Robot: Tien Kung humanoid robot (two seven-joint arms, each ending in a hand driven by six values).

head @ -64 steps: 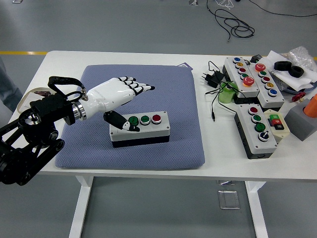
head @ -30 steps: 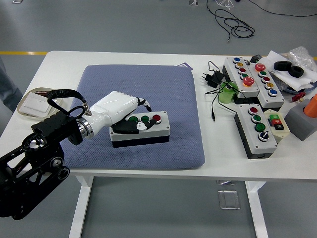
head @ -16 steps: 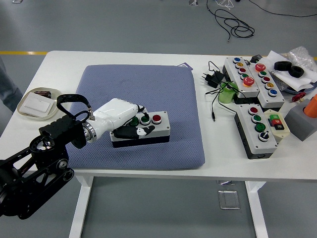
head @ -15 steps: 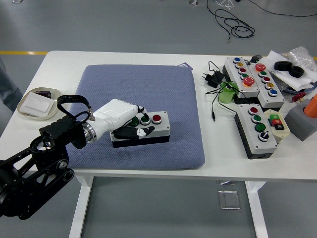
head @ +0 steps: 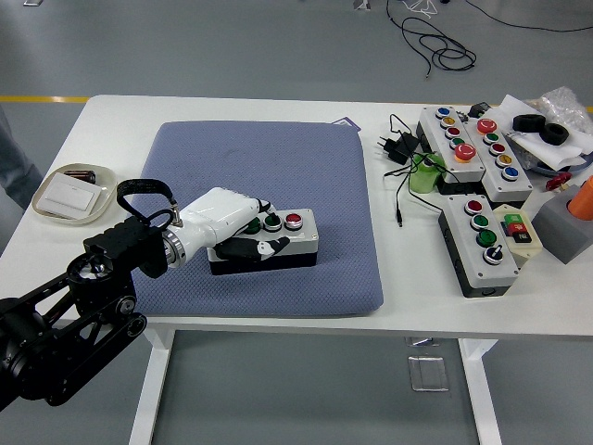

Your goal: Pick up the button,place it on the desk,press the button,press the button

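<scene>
Left hand (head: 222, 215) hides the button box's (head: 278, 243) left end. Its fingers (head: 264, 247) curl over the box, which sits on the blue pad (head: 269, 167), mid-surface.

A white worktop (head: 232, 109) carries a blue-grey pad (head: 296, 176) at centre, a small dish (head: 69, 193) at left, and button boxes (head: 468, 148) with cables (head: 398, 148) at right.

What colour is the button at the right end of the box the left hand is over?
Red; the button shows clearly in the head view, on the button box.
</scene>
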